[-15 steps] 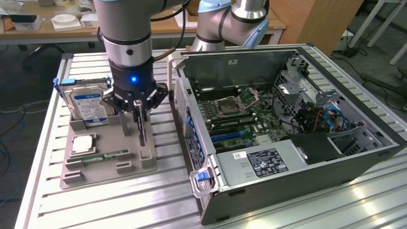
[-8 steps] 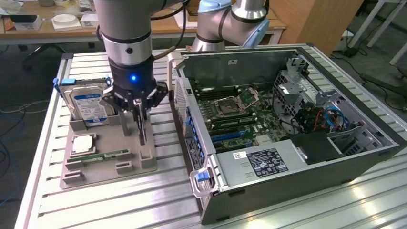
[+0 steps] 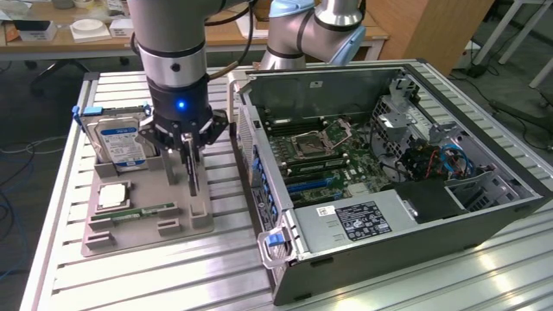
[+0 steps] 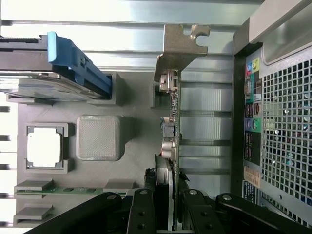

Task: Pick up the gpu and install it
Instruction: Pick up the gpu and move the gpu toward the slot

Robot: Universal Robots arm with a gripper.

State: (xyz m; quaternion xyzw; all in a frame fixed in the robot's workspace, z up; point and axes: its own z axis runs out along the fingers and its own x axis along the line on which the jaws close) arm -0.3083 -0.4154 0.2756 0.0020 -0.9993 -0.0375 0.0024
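Both claw (image 4: 168, 197) fingers (image 4: 142, 210) pinch upright gpu (image 4: 174, 112), nrly shut.

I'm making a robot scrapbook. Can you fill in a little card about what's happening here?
Claw: closed on the thin dark graphics card with a grey metal bracket
Card's place: held on edge above the grey plastic tray
In tray: silver hard drive with blue-white label
Beside tray: open black computer case, on the exterior view's right

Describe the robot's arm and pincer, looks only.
The arm is a silver-grey cylinder ending in a black wrist section with a glowing blue light. The pincer is black, built of bolted links.
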